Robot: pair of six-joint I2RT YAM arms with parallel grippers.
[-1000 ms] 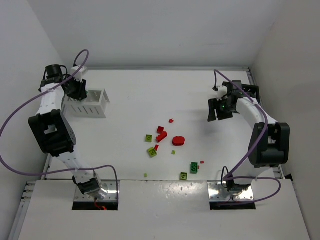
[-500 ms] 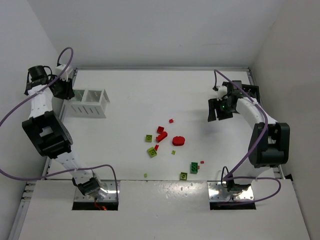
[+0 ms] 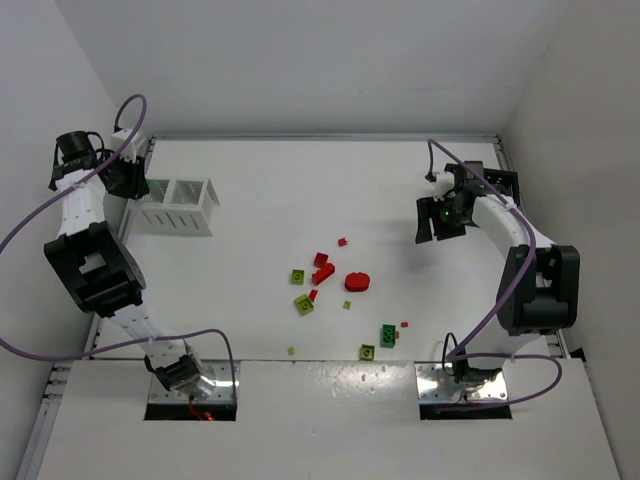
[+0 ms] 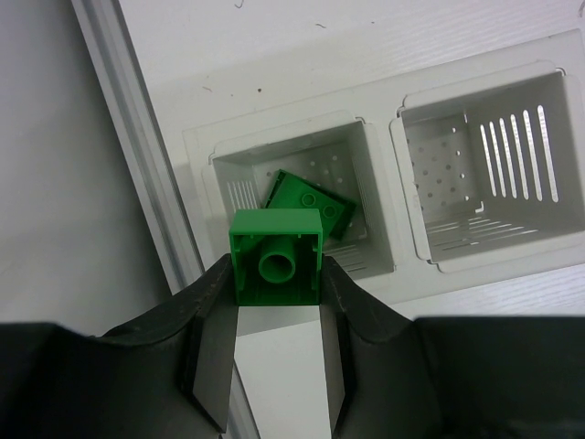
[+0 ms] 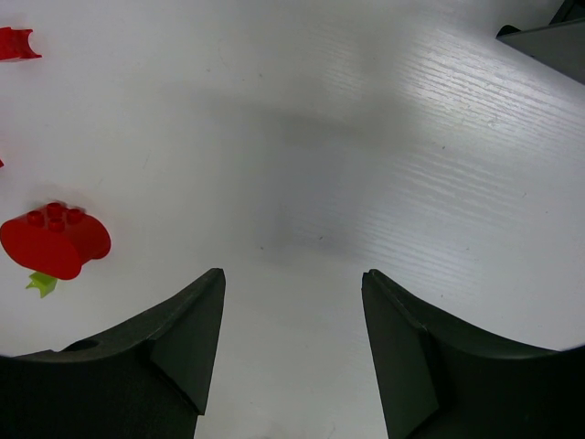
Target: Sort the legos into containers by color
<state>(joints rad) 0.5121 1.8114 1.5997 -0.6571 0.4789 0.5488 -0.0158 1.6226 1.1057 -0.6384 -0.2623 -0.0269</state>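
Observation:
My left gripper [image 3: 127,182] [image 4: 276,271] is shut on a green square brick [image 4: 276,256] and holds it over the left compartment of the white slatted bin [image 3: 205,217] [image 4: 388,274]. Another green brick [image 4: 320,203] lies in that compartment; the right compartment [image 4: 484,174] holds nothing that I can see. My right gripper [image 3: 441,226] [image 5: 292,274] is open and empty above bare table. Loose legos lie mid-table: red bricks [image 3: 322,268], the flat round red piece [image 3: 357,282] [image 5: 55,240], yellow-green bricks [image 3: 304,304], green bricks [image 3: 387,334].
A black bin [image 3: 504,183] stands at the far right behind my right arm, mostly hidden; its corner shows in the right wrist view [image 5: 548,37]. Tiny bits [image 3: 404,324] lie near the front. A metal rail [image 4: 137,165] runs along the table's left edge beside the white bin.
My left gripper moved left with the green brick, from over the bin's middle to its left end, then held still. The right arm has not moved.

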